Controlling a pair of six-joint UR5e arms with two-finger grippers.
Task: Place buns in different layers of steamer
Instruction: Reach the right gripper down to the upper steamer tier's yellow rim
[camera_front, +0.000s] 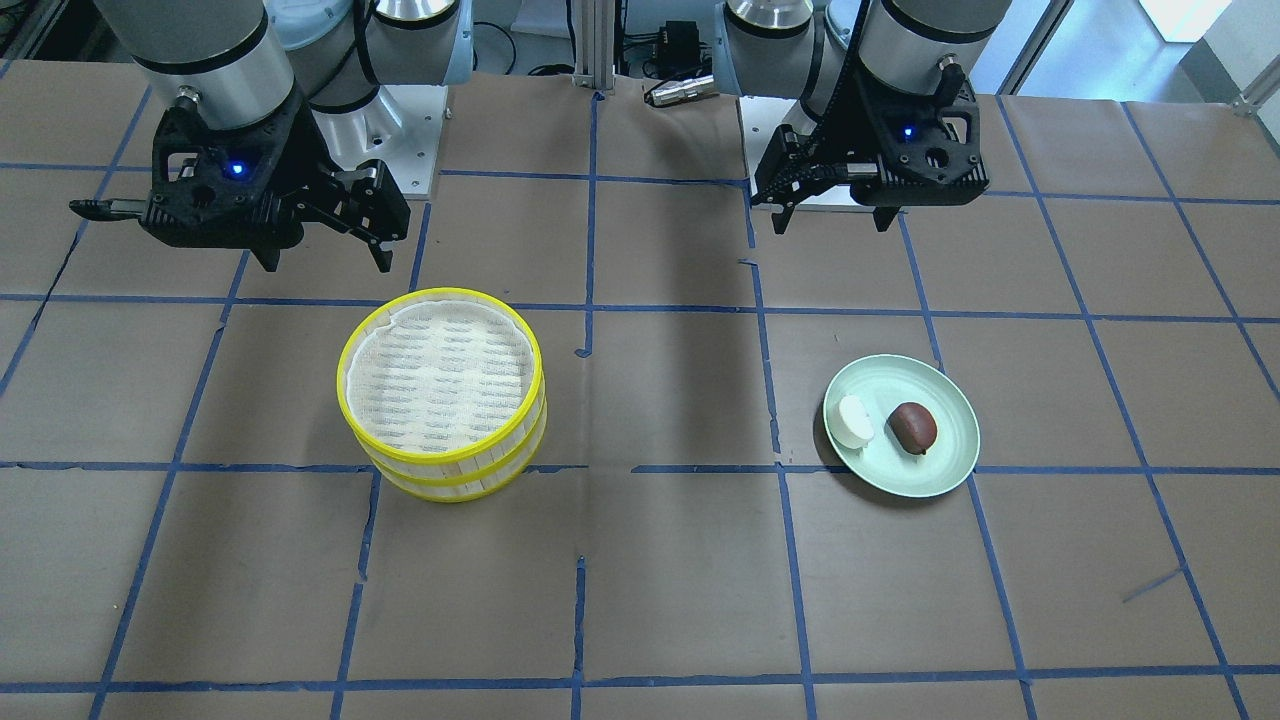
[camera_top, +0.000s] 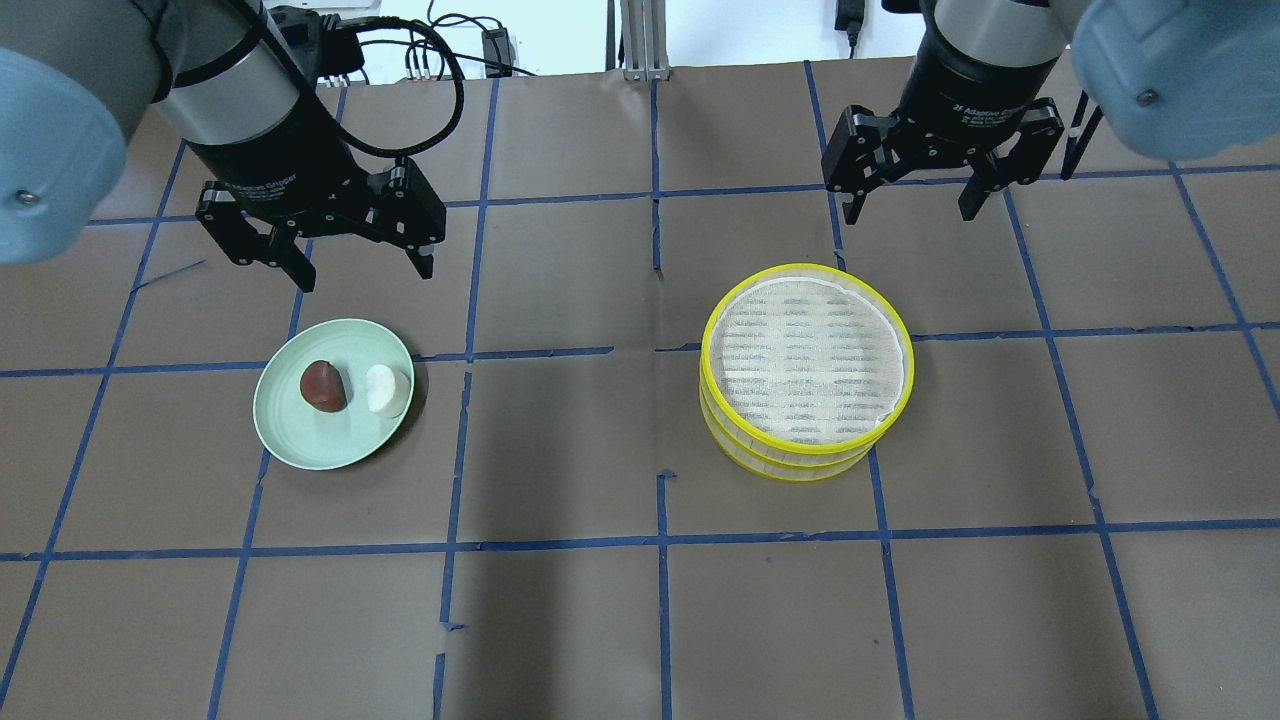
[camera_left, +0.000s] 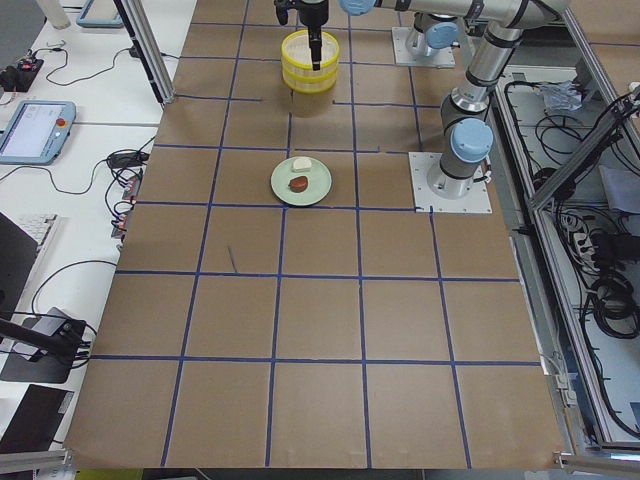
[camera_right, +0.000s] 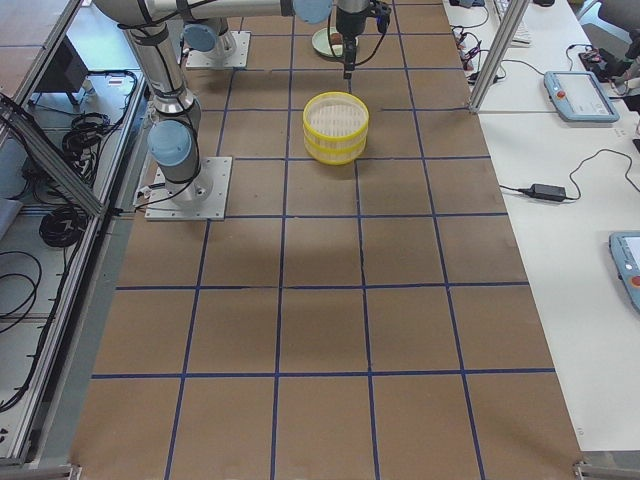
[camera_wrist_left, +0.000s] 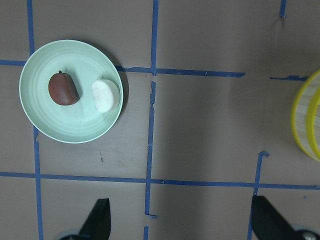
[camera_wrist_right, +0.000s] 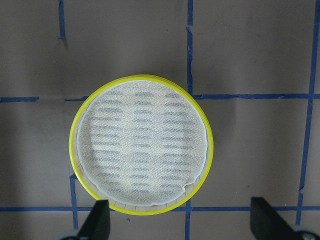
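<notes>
Two steamer layers stand stacked, the top basket (camera_top: 806, 357) on the lower basket (camera_top: 780, 468), both with yellow rims; the top one's white mesh floor (camera_wrist_right: 142, 147) is bare. The white bun (camera_top: 386, 389) and the reddish-brown bun (camera_top: 323, 386) lie side by side on a pale green plate (camera_top: 300, 440). My left gripper (camera_top: 366, 275) is open and empty, hovering just behind the plate. My right gripper (camera_top: 909, 213) is open and empty, hovering behind the stack. In the front view the stack (camera_front: 442, 385) is on the left, and the white bun (camera_front: 853, 421) and brown bun (camera_front: 914, 427) are on the right.
The table is brown paper with a blue tape grid (camera_top: 660, 350). The plate and the stack stand about two grid squares apart. The arm bases (camera_front: 400, 130) sit at the robot's side of the table. Desks with devices (camera_left: 40, 130) stand along the table side opposite the arm bases.
</notes>
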